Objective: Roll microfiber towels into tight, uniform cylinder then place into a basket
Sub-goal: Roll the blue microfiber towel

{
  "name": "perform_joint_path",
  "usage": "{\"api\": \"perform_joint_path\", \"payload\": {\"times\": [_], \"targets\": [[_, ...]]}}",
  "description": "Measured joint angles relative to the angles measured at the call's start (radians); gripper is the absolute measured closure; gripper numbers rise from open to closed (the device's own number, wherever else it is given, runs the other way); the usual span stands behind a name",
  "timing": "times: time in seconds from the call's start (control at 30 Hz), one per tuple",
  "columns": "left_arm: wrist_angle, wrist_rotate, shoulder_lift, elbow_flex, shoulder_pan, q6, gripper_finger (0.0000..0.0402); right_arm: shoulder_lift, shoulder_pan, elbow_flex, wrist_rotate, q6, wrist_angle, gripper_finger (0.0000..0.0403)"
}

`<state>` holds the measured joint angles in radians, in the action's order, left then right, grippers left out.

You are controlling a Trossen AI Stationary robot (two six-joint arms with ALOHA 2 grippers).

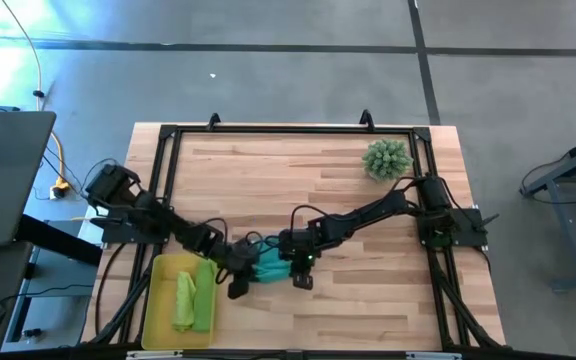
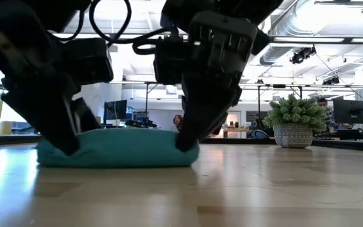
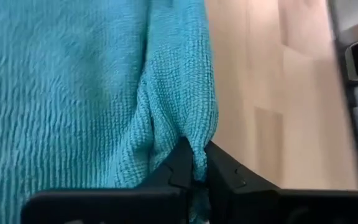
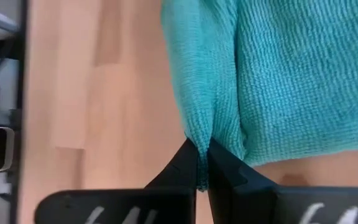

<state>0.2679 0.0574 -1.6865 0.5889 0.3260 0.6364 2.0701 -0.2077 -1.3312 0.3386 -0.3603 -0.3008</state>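
Note:
The teal towel (image 1: 268,264) lies bunched flat on the table near its front, right of the yellow basket (image 1: 156,300). It also shows in the low view (image 2: 118,150). Two lime green rolled towels (image 1: 194,298) lie inside the basket. My left gripper (image 3: 199,175) is shut on the towel's left end. My right gripper (image 4: 202,167) is shut on its right end. Both arms reach down over the towel from either side. My left gripper pinches a raised fold at the towel's left end (image 3: 194,146) between its two fingers, coming from above and slanting in from the left. The towel rests on the table. My right gripper pinches a fold at the towel's right edge (image 4: 199,140) between its two fingers, slanting down from the right. The towel lies on the table below it.
A spiky green plant in a pot (image 1: 386,160) stands at the table's far right and shows in the low view (image 2: 293,123). A black frame (image 1: 268,128) runs along the table's edges. Bare wood lies between the towel and the plant.

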Motion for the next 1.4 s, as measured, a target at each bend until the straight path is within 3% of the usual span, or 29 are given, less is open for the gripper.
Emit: {"api": "perform_joint_path", "payload": {"times": [0.23,0.37,0.53,0.73,0.97,1.03,1.17,1.4], "targets": [[-0.009,0.141,0.006,-0.002,-0.053,0.248,0.0383,0.000,0.024,0.000,0.054,-0.025,0.039,0.0403],[-0.012,0.214,0.006,-0.002,-0.088,0.323,0.0388,0.000,0.026,0.000,0.004,-0.007,0.035,0.0393],[-0.085,0.241,0.003,0.000,-0.112,0.354,0.0389,-0.002,0.027,0.001,-0.079,0.078,-0.005,0.0349],[-0.109,0.242,-0.003,0.001,-0.116,0.359,0.0389,-0.035,0.062,-0.094,-0.084,0.202,-0.250,0.0282],[-0.110,0.225,-0.004,0.001,-0.116,0.347,0.0389,-0.036,-0.022,-0.195,-0.089,0.355,-0.312,0.0270],[-0.108,0.223,-0.004,0.000,-0.116,0.340,0.0389,-0.037,-0.076,-0.212,-0.143,0.446,-0.325,0.0270],[-0.107,0.226,-0.005,0.000,-0.121,0.340,0.0389,-0.037,-0.177,-0.202,-0.367,0.624,-0.254,0.0270],[-0.095,0.242,-0.007,-0.002,-0.122,0.340,0.0389,-0.031,-0.187,-0.118,-0.393,0.563,-0.017,0.0269]]}}
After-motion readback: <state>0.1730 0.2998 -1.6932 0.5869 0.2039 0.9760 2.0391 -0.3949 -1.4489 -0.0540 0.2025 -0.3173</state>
